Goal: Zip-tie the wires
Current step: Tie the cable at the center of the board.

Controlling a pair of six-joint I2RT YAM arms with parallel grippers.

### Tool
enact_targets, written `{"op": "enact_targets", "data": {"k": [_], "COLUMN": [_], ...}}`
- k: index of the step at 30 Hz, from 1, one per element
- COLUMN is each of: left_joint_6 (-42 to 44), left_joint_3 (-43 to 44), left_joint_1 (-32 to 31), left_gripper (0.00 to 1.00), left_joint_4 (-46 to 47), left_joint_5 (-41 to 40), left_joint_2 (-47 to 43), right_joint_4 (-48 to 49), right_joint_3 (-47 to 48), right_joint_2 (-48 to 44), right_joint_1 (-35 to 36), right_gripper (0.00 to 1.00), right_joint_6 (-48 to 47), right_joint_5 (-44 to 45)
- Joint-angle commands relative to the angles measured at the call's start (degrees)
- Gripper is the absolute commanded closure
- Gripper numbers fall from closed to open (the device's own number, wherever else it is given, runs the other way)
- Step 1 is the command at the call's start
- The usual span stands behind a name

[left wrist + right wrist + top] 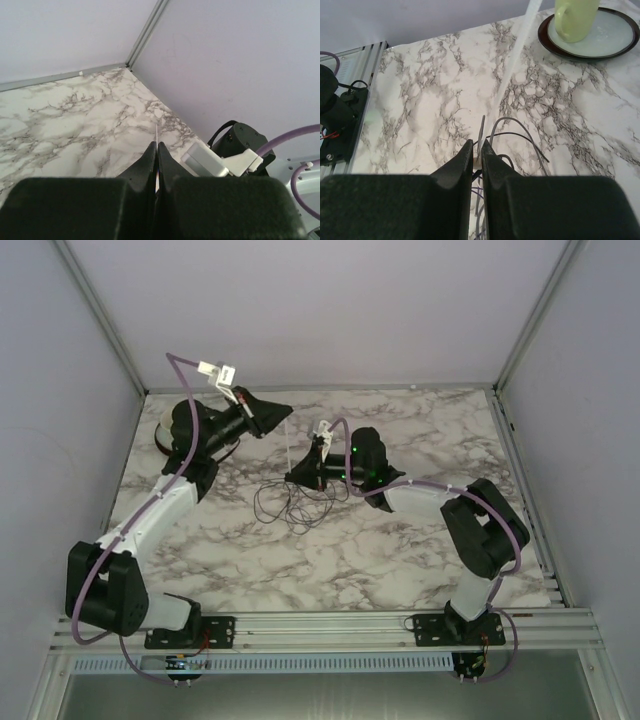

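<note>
The marble table point(400, 560) carries a plate point(615, 35) with a green mug point(575, 17) at far left. Above it the left gripper point(283, 408) is pinched closed on a thin white zip tie point(288, 445). The right gripper point(298, 477) sits mid-table, its jaws a sliver apart around the tie; I cannot tell whether they clamp it. The wires point(290, 505) lie looped at its tips, on the near side.

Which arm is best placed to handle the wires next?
Probably right. The right gripper sits at the wires; the left gripper is raised away, pinching a thin white strip.
</note>
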Motion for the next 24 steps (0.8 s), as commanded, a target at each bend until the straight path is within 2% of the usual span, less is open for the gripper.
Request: {"op": "enact_targets", "data": {"k": [1, 8, 12, 15, 19, 24], "left_joint_6": [1.8, 2.3, 0.8, 0.5, 0.5, 1.5], "left_joint_3": [6.1, 9.2, 8.1, 5.7, 1.2, -1.9], "left_joint_1": [0.2, 0.3, 0.3, 0.3, 0.3, 0.4], "left_gripper": [1.0, 1.0, 1.0, 1.0, 1.0, 1.0], "left_joint_4": [4.3, 3.8, 5.8, 6.7, 7.0, 3.3], "left_joint_5": [-1.2, -0.9, 0.0, 0.9, 2.2, 1.1], "left_joint_2": [0.4, 2.7, 2.9, 1.7, -0.8, -4.6], "right_joint_4": [-4.4, -4.7, -3.8, -1.3, 1.9, 2.4], "right_joint_3": [-1.7, -1.8, -1.1, -1.3, -2.2, -5.2], "right_joint_2": [2.0, 2.1, 1.1, -1.1, -5.6, -11.7], "right_joint_1": [0.9, 0.9, 0.6, 0.2, -0.7, -3.5], "right_gripper": [0.91, 0.88, 0.82, 0.69, 0.47, 0.27], "right_joint_6": [-1.0, -1.2, -0.3, 1.3, 2.8, 0.2], "right_joint_5": [-1.1, -0.5, 0.7, 3.1, 6.0, 8.8]}}
